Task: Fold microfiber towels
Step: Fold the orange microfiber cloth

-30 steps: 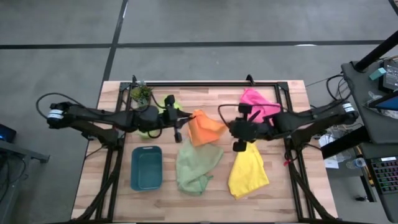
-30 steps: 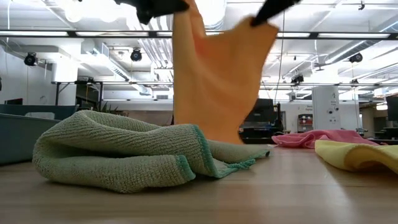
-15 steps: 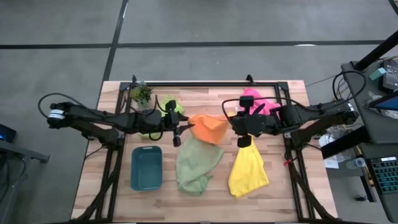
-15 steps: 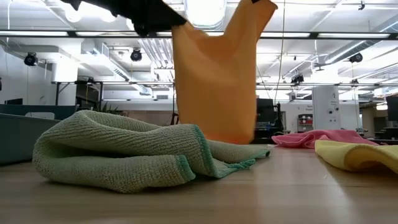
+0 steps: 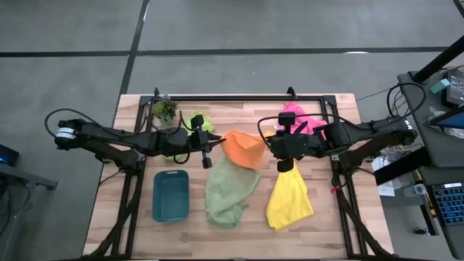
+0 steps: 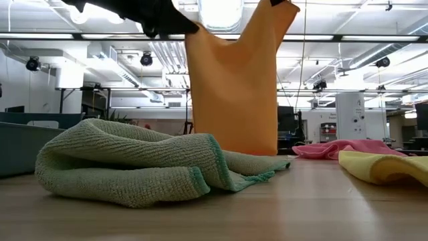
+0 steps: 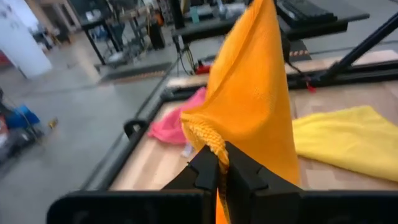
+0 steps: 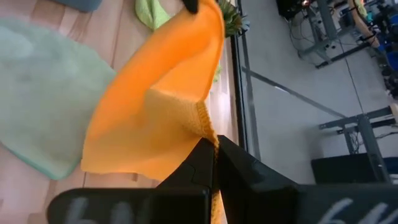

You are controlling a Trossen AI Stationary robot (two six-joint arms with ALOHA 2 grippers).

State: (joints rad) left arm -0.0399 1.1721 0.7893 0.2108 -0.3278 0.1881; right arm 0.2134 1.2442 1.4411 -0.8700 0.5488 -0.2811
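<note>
An orange towel [image 5: 243, 148] hangs between my two grippers above the table's middle and falls as a sheet [image 6: 234, 87]. Its lower edge is hidden behind the crumpled pale sage green towel [image 6: 134, 164], which lies on the table in front of it. My left gripper [image 5: 209, 154] is shut on the orange towel's left top corner. My right gripper [image 5: 270, 147] is shut on the right top corner, which is held higher. On the table lie a yellow towel [image 5: 290, 199], a pink towel [image 5: 301, 119] and a lime green towel [image 5: 194, 123]. My left gripper pinches a bunched, hemmed corner [image 7: 204, 138] of the orange towel between its two fingers, coming nearly level from the table's left. The cloth rises and falls away beyond the fingers. My right gripper pinches the hemmed edge at a folded corner [image 8: 202, 127] between its two fingers, slanting down from the table's right. The towel hangs below it.
A teal tray [image 5: 171, 196] stands near the front left, next to the sage towel [image 5: 230, 190]. A small potted plant [image 5: 164, 109] stands at the back left. A black frame [image 5: 239, 98] runs along the table's far edge.
My right gripper has gone up with its corner of the orange towel and rolled a little. That corner stands higher now. The cloth, which narrowed toward its lower end, now hangs as a wider, straighter sheet.
</note>
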